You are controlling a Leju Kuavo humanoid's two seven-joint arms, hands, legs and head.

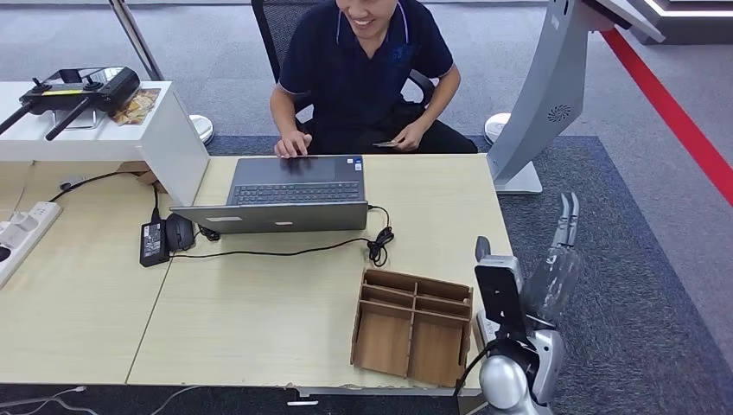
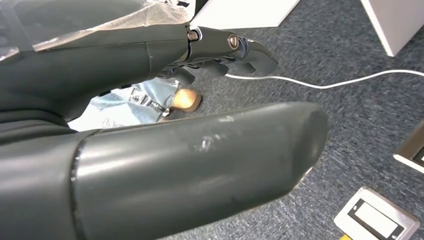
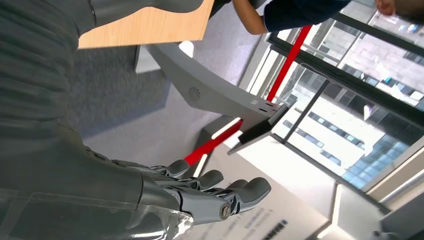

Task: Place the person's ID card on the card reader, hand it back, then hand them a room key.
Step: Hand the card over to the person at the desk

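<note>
A person in a dark blue polo sits at the far side of the wooden table (image 1: pixel 285 298). One of their hands holds a small card (image 1: pixel 386 143) at the table's far edge; the other rests on the laptop (image 1: pixel 294 194). My right hand (image 1: pixel 560 238) is raised beside the table's right edge, fingers straight and apart, holding nothing. In the right wrist view the right hand (image 3: pixel 200 192) has nothing in it, with the table corner (image 3: pixel 150 22) behind it. My left hand (image 2: pixel 165 125) hangs over grey carpet, thumb and fingers apart, nothing held.
A wooden compartment organiser (image 1: pixel 413 324) stands at the table's near right corner. A mouse (image 1: pixel 180 232), a power adapter (image 1: pixel 153 242) and cables lie left of the laptop. A grey kiosk stand (image 1: pixel 544 95) rises at the right. A white counter (image 1: pixel 95 121) stands at the left.
</note>
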